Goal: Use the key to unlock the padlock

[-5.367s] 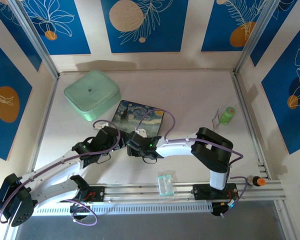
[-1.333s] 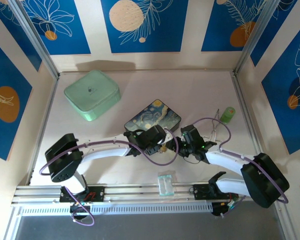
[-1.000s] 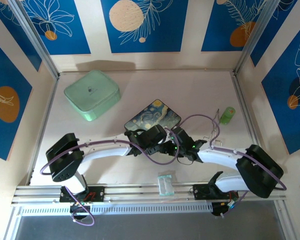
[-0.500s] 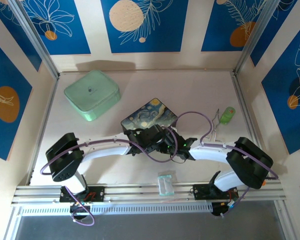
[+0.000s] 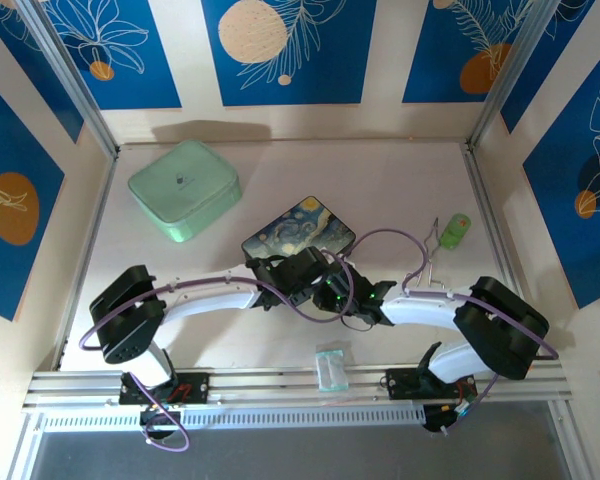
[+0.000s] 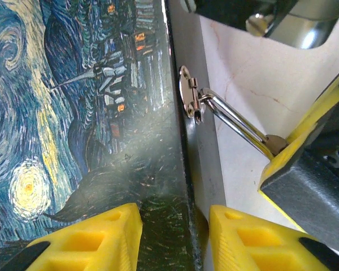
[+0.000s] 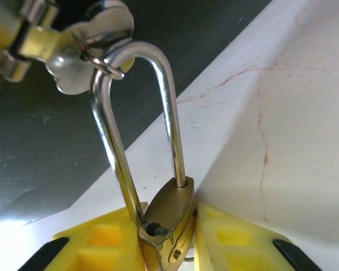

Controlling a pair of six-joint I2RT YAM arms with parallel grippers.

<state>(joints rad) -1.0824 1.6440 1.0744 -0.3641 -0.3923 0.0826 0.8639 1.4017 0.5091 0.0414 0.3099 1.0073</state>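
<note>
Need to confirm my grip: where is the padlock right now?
In the right wrist view, the padlock sits bottom centre between the fingers of the right pincer, its shackle hooked through the hasp of the tin.

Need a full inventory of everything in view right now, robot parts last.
mint box: 1, mint green, far left of table
starry-night tin: 1, blue and yellow painted lid, table centre
hasp: 1, silver, on the tin's side
padlock: 1, brass body, silver shackle, hooked through the hasp
small green container: 1, green, right side of table
bent wire piece: 1, silver, beside the green container
clear packet: 1, clear, at the near rail
table: 1, pale
left arm: 1, white and black, yellow jaws clamped across the tin's edge
right arm: 1, white and black, yellow jaws shut on the padlock body
</note>
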